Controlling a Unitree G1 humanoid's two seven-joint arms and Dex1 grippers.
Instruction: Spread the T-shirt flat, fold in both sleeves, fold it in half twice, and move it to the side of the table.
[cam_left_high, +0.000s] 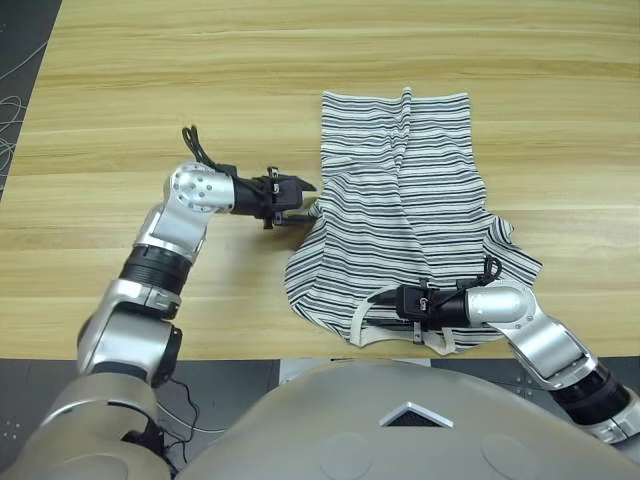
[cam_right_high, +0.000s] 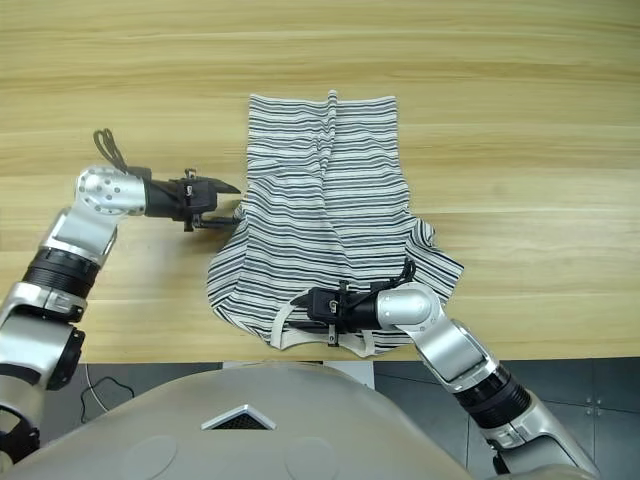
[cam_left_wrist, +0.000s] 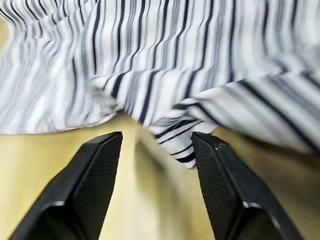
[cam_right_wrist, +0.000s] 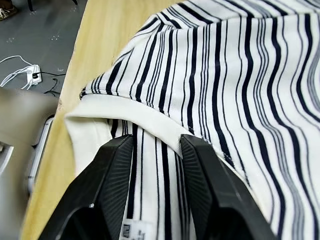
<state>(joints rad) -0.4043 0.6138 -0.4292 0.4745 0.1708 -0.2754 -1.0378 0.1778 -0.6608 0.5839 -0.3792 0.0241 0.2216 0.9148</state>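
Note:
A black-and-white striped T-shirt (cam_left_high: 410, 190) lies rumpled on the wooden table (cam_left_high: 150, 90), its hem at the far end and its white collar (cam_left_high: 362, 322) by the front edge. At the shirt's left edge my left gripper (cam_left_high: 308, 198) is open. Its fingers (cam_left_wrist: 100, 165) stand either side of a small striped sleeve tip (cam_left_wrist: 182, 147) just above the wood. Over the collar, my right gripper (cam_left_high: 385, 303) points left. It is open, and the collar band (cam_right_wrist: 150, 125) and striped cloth lie between its fingers (cam_right_wrist: 200, 170).
Bare wood stretches left of and beyond the shirt. The table's front edge (cam_left_high: 230, 355) runs just under the collar. Grey floor with cables (cam_left_high: 10, 110) and a power strip (cam_right_wrist: 30, 72) lies off the table's left side.

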